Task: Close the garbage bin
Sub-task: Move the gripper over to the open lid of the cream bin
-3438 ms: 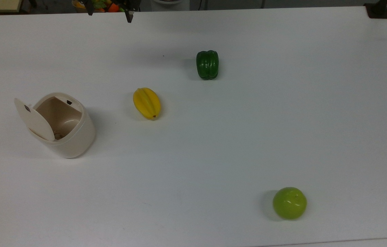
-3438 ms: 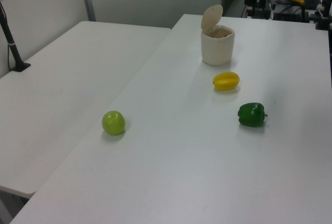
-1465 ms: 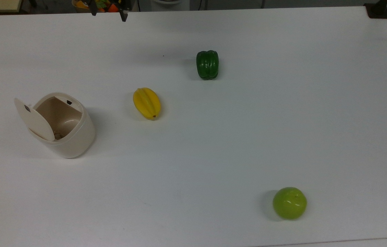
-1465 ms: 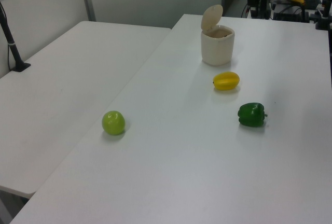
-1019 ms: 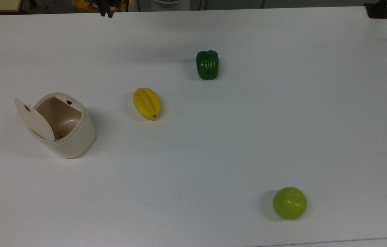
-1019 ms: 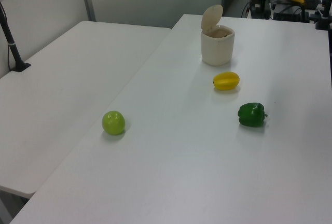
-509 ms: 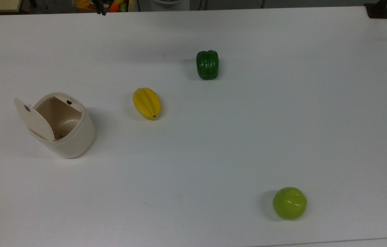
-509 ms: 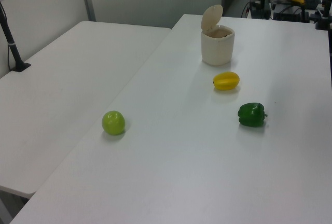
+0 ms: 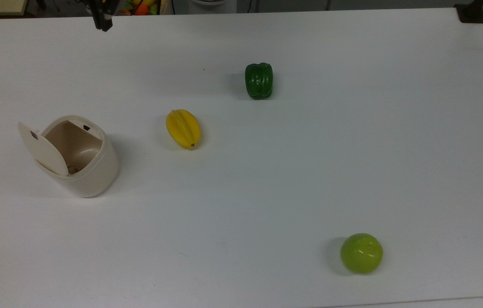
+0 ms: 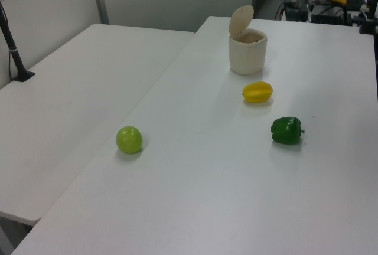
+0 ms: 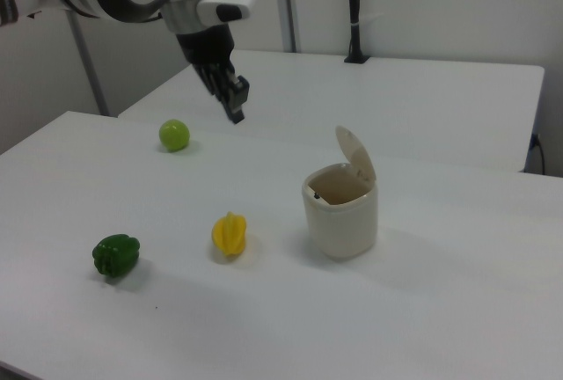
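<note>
In the top view, going left to right across the white counter (image 9: pixel 267 179), the small cream plastic garbage bin (image 9: pixel 91 175) comes first, near the top view's left edge. Its flat round lid (image 9: pixel 42 149) stands raised on the bin's left side, a small black mark on it, and the mouth is open. Next lies a yellow ribbed starfruit (image 9: pixel 183 128), then a dark green bell pepper (image 9: pixel 259 80), and far toward the top view's lower right a pale green apple (image 9: pixel 361 253).

The black claw (image 9: pixel 103 20) hangs at the top view's upper edge, well apart from the bin. Its fingers are together.

The relation that matters: from the claw, the bin lies toward the top view's bottom and slightly left. In the right view the claw (image 11: pixel 236 105) hangs high and to the left of the bin (image 11: pixel 341 213), whose lid (image 11: pixel 356 155) tilts up on the right view's right. Closing likely means getting behind that lid and pushing it over the mouth.
</note>
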Tool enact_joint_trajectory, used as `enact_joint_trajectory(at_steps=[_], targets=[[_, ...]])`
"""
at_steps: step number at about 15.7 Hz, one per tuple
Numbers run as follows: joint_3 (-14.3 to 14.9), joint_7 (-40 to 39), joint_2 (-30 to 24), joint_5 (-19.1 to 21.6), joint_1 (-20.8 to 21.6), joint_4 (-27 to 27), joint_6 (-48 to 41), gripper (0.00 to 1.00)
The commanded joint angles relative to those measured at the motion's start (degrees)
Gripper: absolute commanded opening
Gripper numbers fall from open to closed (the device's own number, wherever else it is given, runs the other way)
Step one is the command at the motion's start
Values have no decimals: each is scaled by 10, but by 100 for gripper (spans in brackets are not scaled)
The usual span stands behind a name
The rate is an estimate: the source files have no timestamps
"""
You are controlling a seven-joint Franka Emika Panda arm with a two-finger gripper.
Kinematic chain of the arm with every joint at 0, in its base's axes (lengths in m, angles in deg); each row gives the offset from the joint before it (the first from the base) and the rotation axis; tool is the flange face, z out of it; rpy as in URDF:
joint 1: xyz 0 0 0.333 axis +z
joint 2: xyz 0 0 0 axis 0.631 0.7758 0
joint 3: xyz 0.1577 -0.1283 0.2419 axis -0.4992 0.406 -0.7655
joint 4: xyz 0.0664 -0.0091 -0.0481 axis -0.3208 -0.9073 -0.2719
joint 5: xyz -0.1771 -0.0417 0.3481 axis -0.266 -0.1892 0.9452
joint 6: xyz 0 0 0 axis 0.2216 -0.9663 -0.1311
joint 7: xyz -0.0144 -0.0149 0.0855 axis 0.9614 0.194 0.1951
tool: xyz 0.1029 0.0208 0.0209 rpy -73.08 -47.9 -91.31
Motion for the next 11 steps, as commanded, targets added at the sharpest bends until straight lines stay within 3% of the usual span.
enact_joint_trajectory(at_steps=[1, 8, 11], targets=[[4, 42, -2, -5, -3, -8, 93, 12], [4, 103, 26, -8, -21, -3, 261, 12], [4, 116, 78, -10, -32, 51, 289, 12]])
